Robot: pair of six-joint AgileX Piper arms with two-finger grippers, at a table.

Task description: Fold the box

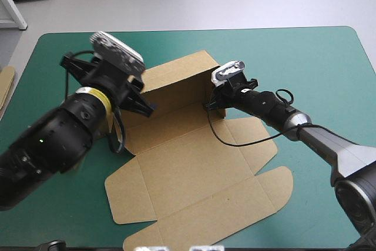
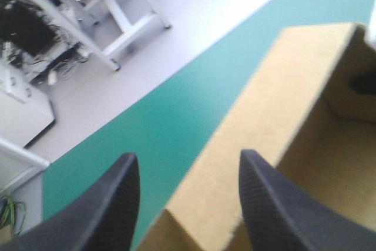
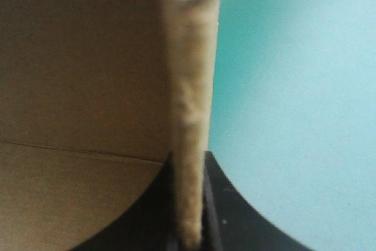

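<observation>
Here, brown box (image 1: 194,168) half-raised on teal-green cover (image 1: 305,57) — right tool (image 3: 189,163) clamps wall.

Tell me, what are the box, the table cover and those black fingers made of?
Box: brown cardboard, matte; creased fold lines and a thick, fibrous cut edge, probably corrugated. Cover: smooth teal-green sheet with a faint sheen and rounded corners; perhaps vinyl or rubber. Fingers: black with a finely dotted texture; likely rubber or plastic.
</observation>
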